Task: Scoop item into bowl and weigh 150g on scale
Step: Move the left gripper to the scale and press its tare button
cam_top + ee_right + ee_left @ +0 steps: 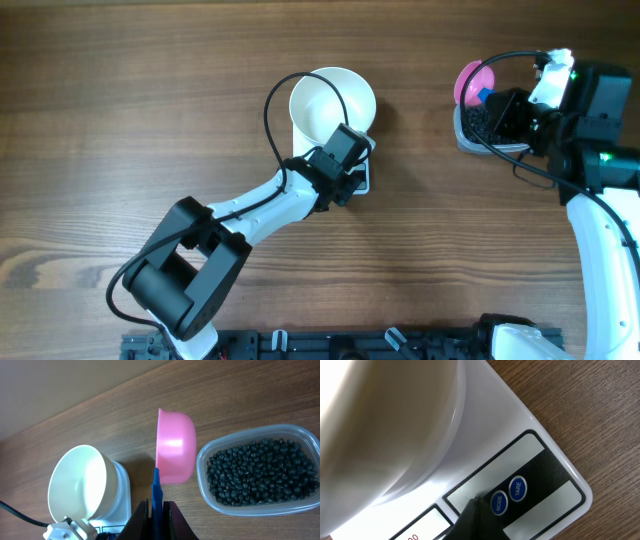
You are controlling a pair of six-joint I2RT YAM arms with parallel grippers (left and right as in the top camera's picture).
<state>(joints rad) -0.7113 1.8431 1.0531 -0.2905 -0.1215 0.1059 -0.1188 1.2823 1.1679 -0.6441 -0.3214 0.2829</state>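
- The scale [540,460] has two round blue buttons. One says MODE [498,502], one says TARE [518,488].
- Red "00" shows at the edge of its screen; the rest is cut off.
- The white bowl [325,105] sits on the scale.
- The left gripper [471,510] has its fingers pressed together. Its dark tip is right beside MODE.
- The left arm stretches from the near edge of the table [100,120] to the scale's front.
- The right gripper [156,515] pinches the blue handle [156,487] of a pink scoop [175,447].
- The scoop is next to the clear tub [300,505].
- The black beans [260,472] are in the tub.
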